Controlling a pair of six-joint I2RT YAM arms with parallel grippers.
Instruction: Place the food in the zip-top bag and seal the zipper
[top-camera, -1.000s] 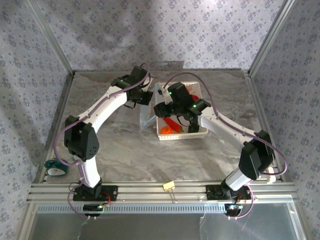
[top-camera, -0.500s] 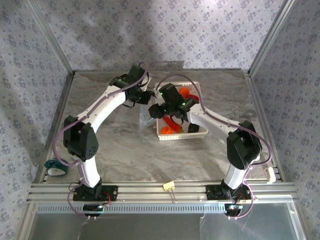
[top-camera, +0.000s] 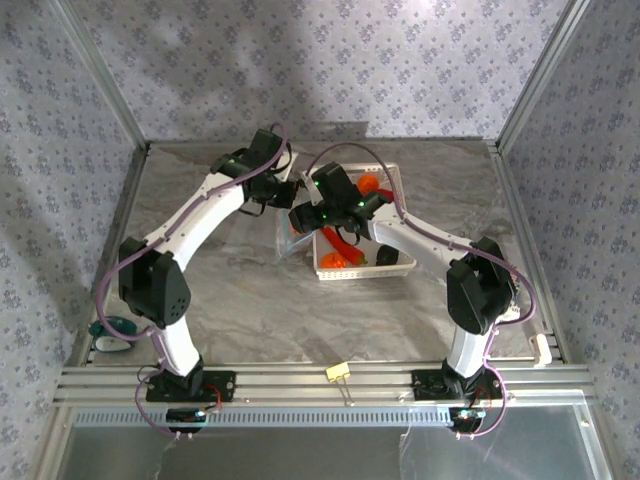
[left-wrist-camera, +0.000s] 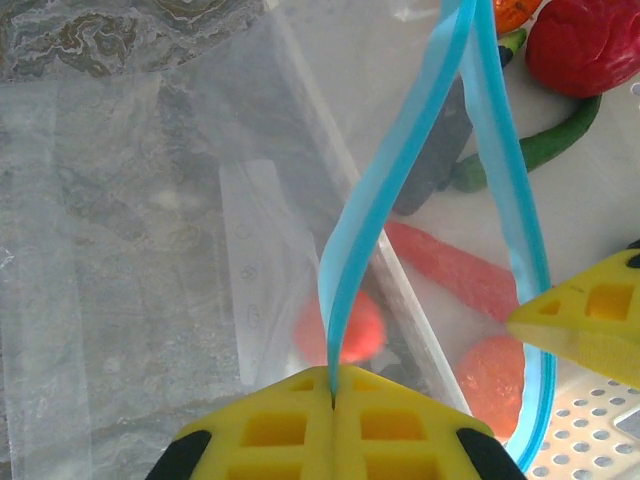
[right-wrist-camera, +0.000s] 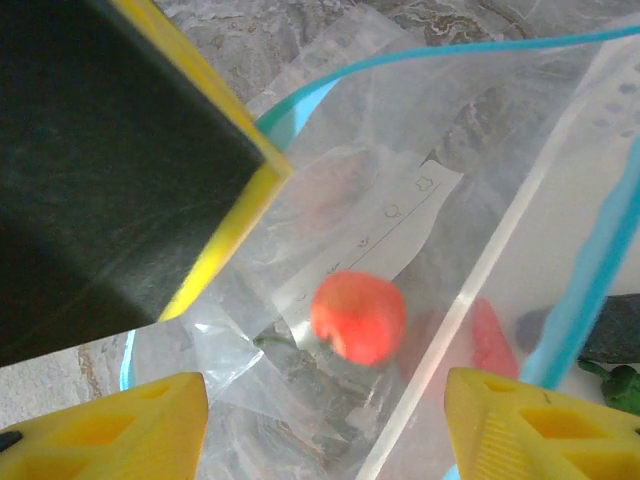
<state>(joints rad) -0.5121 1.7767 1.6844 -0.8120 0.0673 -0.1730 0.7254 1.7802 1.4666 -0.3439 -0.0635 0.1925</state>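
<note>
The clear zip-top bag (left-wrist-camera: 150, 200) hangs beside the white basket, its mouth held up. My left gripper (left-wrist-camera: 333, 385) is shut on the light blue zipper (left-wrist-camera: 400, 170) at one end. My right gripper (right-wrist-camera: 325, 425) stands open just above the bag mouth, nothing between its fingers. Below it, a small orange round fruit (right-wrist-camera: 358, 315) is inside the bag near the white patch (right-wrist-camera: 385, 230). In the left wrist view, more food lies in the basket behind the plastic: red pepper (left-wrist-camera: 585, 45), dark green cucumber (left-wrist-camera: 545, 140) and long red chili pepper. From above, both grippers (top-camera: 285, 192) (top-camera: 302, 215) meet at the bag (top-camera: 290, 238).
The white perforated basket (top-camera: 402, 262) stands right of the bag, mid-table, with an orange fruit (top-camera: 368, 185) and a dark piece (top-camera: 388, 257) inside. A binder clip (top-camera: 337, 372) lies on the front rail. A teal object (top-camera: 110, 335) sits at the near left. Patterned walls enclose the marble table.
My right gripper moved left from over the basket to the bag mouth and opened. The orange fruit left its fingers and is now in the bag. The left gripper kept its hold.
</note>
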